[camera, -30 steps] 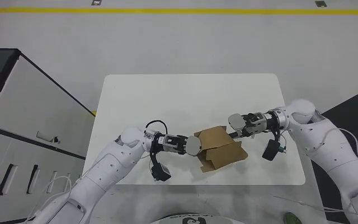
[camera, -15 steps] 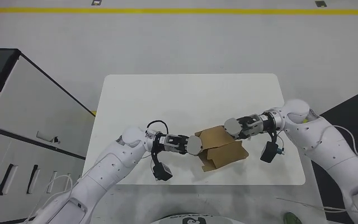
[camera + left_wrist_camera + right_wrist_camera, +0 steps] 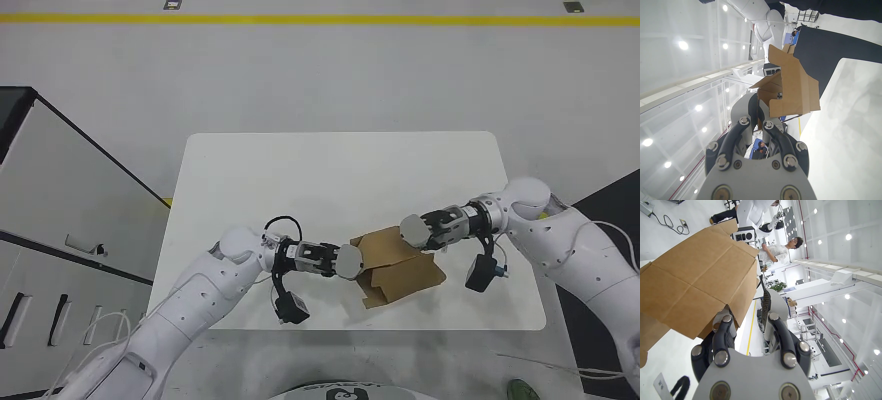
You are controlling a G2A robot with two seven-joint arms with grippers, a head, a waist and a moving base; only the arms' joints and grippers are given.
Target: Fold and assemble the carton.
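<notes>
One brown corrugated cardboard carton [image 3: 395,268] is all I have to work with. It is held half-erected above the white rectangular table [image 3: 300,170], over the half of the table nearest the robot and a little to the right of the table's middle. Its flaps are splayed and none is tucked in yet.

I judge it light and fairly stiff across each panel, but floppy along the scored creases. It should hinge willingly at the creases and resist everywhere else. The bare board looks dry and not slippery, though a hard pinch near a cut edge could crush or tear it. I would take hold on a panel edge just beside a crease, never on a loose flap tip. One side should be kept anchored while the other side is folded.

Two claws are at it. The left gripper [image 3: 347,262] is clamped on the edge of a carton flap at the end facing the table's left side; in its wrist view the board runs straight between the closed fingers. The right gripper [image 3: 411,228] is at the corner facing the table's far right. Its jaws stand apart, one finger tucked behind a panel and the ribbed pad [image 3: 765,306] clear of the board, so it grips nothing.

By count: one carton, one table, two grippers.
</notes>
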